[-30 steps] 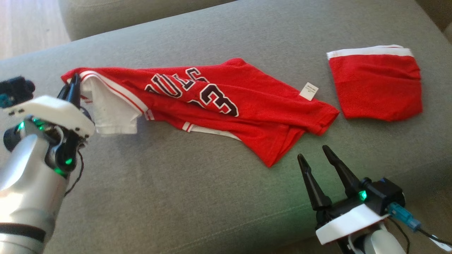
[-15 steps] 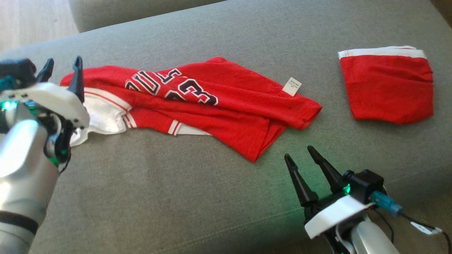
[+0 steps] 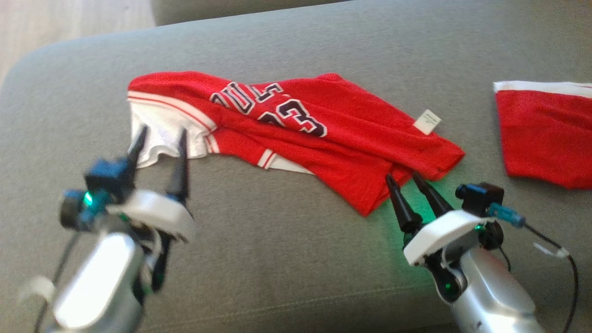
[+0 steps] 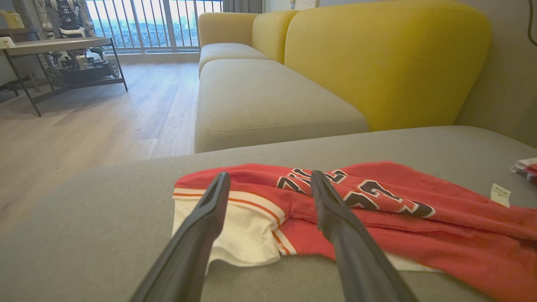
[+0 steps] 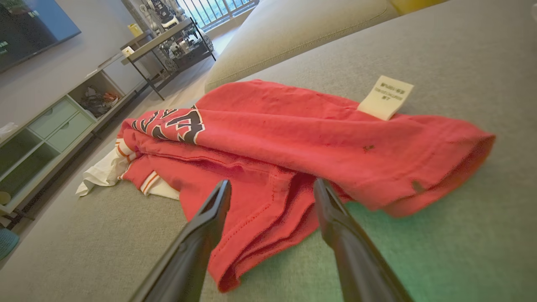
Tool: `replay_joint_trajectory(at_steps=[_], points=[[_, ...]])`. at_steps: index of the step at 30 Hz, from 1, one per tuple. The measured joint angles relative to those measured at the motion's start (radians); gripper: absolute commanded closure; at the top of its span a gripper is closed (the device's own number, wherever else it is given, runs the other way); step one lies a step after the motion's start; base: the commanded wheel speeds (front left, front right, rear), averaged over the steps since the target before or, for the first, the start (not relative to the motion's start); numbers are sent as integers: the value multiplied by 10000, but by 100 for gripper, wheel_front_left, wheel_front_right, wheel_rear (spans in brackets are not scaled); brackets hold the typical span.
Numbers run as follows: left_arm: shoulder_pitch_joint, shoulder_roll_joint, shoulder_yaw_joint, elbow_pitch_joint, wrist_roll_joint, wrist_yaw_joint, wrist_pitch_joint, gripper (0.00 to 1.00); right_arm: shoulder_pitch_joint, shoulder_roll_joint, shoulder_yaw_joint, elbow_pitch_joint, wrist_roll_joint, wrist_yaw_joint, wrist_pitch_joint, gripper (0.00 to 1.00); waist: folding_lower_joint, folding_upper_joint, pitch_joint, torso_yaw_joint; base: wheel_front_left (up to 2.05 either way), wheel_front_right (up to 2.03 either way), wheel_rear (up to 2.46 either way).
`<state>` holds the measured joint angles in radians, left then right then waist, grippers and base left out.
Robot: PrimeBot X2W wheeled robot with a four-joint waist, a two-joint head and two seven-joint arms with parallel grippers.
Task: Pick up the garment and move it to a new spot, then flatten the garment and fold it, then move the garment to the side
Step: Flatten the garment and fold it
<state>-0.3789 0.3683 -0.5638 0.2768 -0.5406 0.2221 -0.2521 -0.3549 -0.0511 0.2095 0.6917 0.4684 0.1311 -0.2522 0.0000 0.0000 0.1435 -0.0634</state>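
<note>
- The garment [image 3: 351, 138], a soft red jersey with white trim and dark numerals, lies rumpled on the grey woven sofa cushion [image 3: 277, 259]; a white tag [image 3: 427, 122] juts from it.
- Left gripper [image 3: 162, 138]: fingers apart, empty, by its white sleeve.
- Right gripper [image 3: 403, 179]: fingers apart, empty, at its red hem.
- A folded red cloth [image 3: 545, 134] lies apart, rightward.

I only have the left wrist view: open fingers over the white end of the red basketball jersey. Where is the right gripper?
Observer: The right gripper is open at the red basketball jersey's far end, fingertips at its hem, holding nothing.
Operator: Is that end lying flat?
Observer: No. The right wrist view shows the hem doubled over in loose layers on the grey sofa cushion.
</note>
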Motion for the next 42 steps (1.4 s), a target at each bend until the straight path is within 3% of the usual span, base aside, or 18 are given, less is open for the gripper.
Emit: replay_joint_trajectory(at_steps=[8,12,20,25,31,33,34,42], points=[[1770,-830,201,-1622,840,173,-19,0,-951,-25,13,1542,602,0,0,0,0,0,132,797,0,0,0],[2233,-1106,313,-1720,1024,148,-19,0,-1055,-29,-86,2132,650,0,0,0,0,0,174,1038,0,0,0],[2514,-1407,562,-1720,1425,-155,-19,0,-1153,-29,-403,2188,504,0,0,0,0,0,207,1189,0,0,0],[2515,-1494,681,-1693,1620,-288,-19,0,-1163,-35,-546,2088,416,0,0,43,0,0,166,1222,0,0,0],[2570,-1586,871,-1684,1697,-349,-19,0,-1154,-35,-642,2057,416,0,0,64,0,0,125,1240,0,0,0],[2638,-1605,926,-1676,1732,-376,-19,0,-1152,-35,-640,2057,418,0,0,91,0,0,126,1247,0,0,0],[2685,-1609,928,-1645,1779,-380,-19,0,-1152,-35,-640,2059,418,0,0,100,0,0,138,1251,0,0,0],[2637,-1626,1699,-1003,1465,-569,-19,0,-1097,-35,-729,1578,65,0,0,100,0,0,362,1130,0,0,0]])
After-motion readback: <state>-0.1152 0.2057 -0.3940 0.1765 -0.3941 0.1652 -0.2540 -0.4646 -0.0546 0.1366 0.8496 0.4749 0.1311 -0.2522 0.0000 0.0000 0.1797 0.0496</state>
